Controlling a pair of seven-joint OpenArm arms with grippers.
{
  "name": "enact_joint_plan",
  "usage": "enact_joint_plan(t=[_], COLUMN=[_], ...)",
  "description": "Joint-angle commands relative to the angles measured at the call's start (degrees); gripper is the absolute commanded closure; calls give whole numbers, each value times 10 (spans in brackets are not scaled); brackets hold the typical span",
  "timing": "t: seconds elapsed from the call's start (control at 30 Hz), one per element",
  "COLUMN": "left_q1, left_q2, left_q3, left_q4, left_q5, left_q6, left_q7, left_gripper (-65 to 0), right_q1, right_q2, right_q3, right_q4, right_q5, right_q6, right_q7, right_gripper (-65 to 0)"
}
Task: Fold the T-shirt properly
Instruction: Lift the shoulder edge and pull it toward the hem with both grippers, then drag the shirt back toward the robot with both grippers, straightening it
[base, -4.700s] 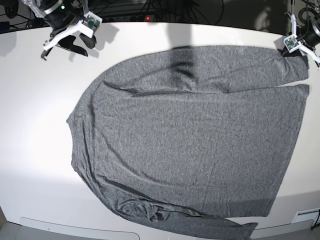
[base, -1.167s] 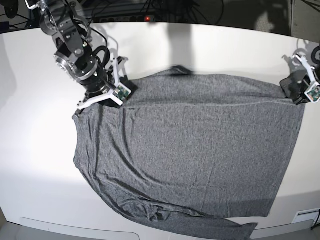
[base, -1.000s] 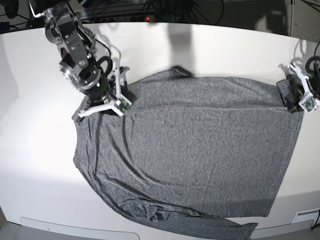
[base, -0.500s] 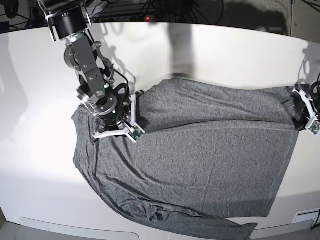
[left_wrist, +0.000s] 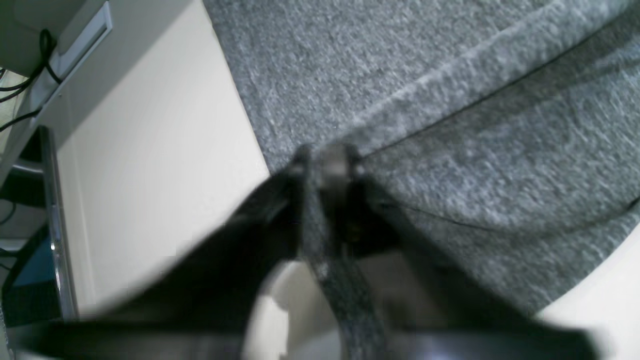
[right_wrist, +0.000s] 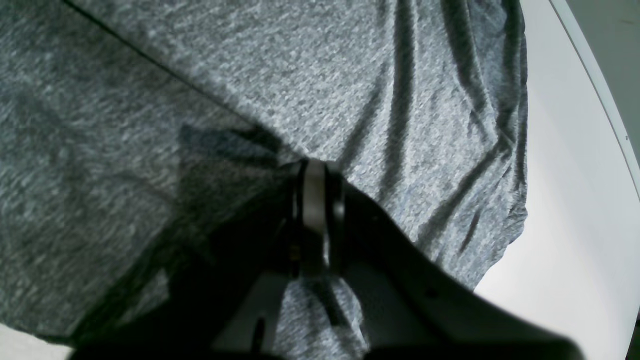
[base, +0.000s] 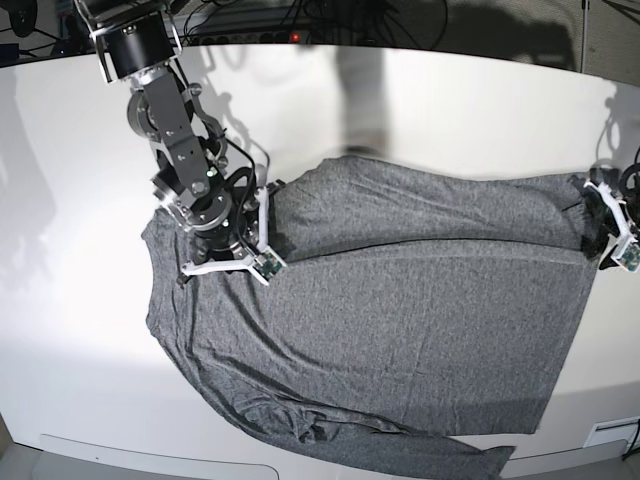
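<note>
Soft heather-grey knit T-shirt (base: 400, 320) spread flat on smooth white desk (base: 70, 330), upper strip folded over. Left hand (left_wrist: 325, 155) pinching cloth at hem corner; right hand (right_wrist: 312, 172) pressed together on fold edge.

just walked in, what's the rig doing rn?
Both arms are mid-fold on the grey T-shirt spread on the white table. The right tool and the left tool are each shut on its top edge, holding that strip over the body. The bottom sleeve is still bunched and unfolded.
</note>
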Motion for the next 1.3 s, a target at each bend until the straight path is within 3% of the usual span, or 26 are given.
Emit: enact_joint_plan(t=[0.0, 0.07, 0.1, 0.3, 0.5, 0.6, 0.7, 0.83, 1.07, 1.27], left_q1=[-10, -10, -10, -10, 2, 24, 62, 117, 178, 161], left_q2=[-15, -15, -16, -42, -73, -80, -81, -81, -79, -49], left_q3=[-4, -4, -4, -4, -4, -4, -4, -4, -4, -4], left_q4=[9, 9, 9, 9, 19, 38, 66, 89, 88, 86], left_q5=[-6, -6, -6, -8, -10, -8, -5, 62, 230, 285], left_q6=[10, 36, 48, 64, 59, 28, 0, -4, -3, -2], left_q7=[-15, -15, -14, 10, 78, 92, 91, 47, -91, -104], left_gripper=[-195, -207, -207, -206, -200, -200, -200, -200, -200, -200], right_q1=[13, 14, 16, 21, 2, -24, -55, -86, -123, -125], right_q2=[2, 2, 1, 2, 5, 7, 28, 66, 119, 122], right_q3=[3, 3, 3, 3, 3, 3, 3, 3, 3, 3], right_q4=[10, 10, 10, 24, 94, 123, 139, 144, 144, 144], right_q5=[1, 1, 2, 5, 35, 35, 35, 35, 34, 35], right_q6=[-7, -9, -15, -61, -60, -55, -26, -25, -25, -26], right_q7=[9, 9, 9, -15, -64, -75, -76, -83, -92, -109], right_gripper=[-86, -201, -227, -230, -229, -229, -229, -229, -229, -229])
